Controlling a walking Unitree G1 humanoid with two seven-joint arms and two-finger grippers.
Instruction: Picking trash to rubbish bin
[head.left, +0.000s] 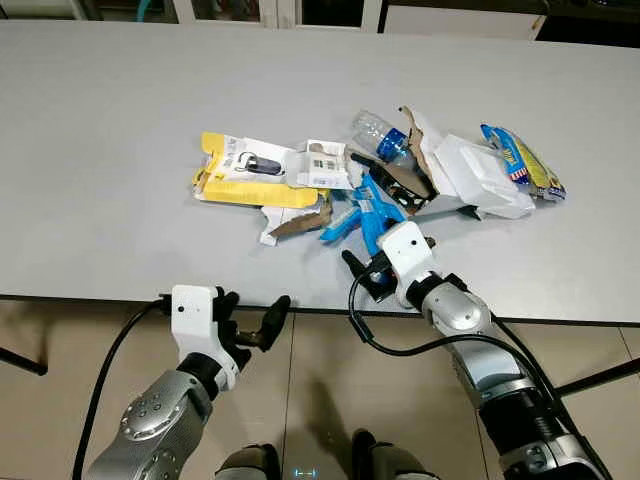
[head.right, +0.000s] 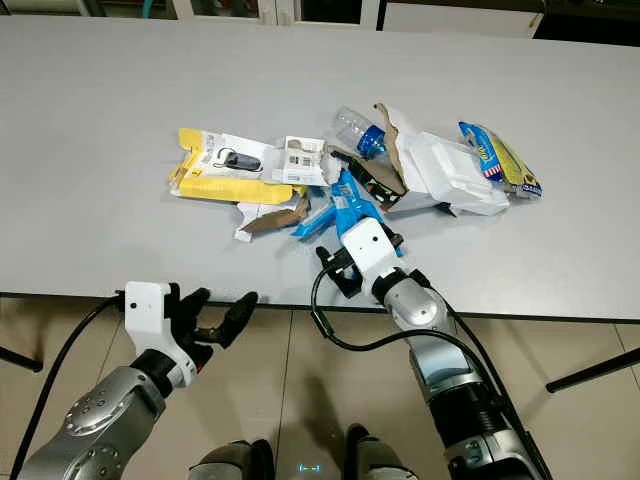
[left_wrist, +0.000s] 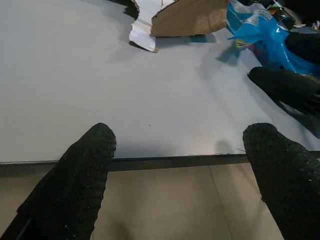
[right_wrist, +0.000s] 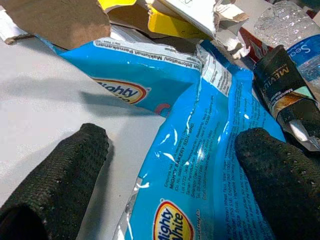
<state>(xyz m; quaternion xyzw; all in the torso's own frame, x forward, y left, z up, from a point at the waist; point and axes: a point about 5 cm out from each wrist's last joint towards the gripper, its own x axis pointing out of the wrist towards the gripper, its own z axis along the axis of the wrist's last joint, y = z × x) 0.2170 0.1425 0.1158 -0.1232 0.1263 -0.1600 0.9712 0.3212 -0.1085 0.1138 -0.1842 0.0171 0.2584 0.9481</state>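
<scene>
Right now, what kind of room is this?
Probably an office or meeting room, though I can't be sure: a long plain grey table, a beige tiled floor beneath it, and cabinet-like fronts behind. Packaging trash is piled on the table.

both eye views look forward and down from the head onto the same grey worktop (head.left: 120, 150) and litter. the left wrist view faces its near edge—close. the right wrist view sits nearer still, over the blue wrapper (right_wrist: 200, 150) that all views share.
</scene>
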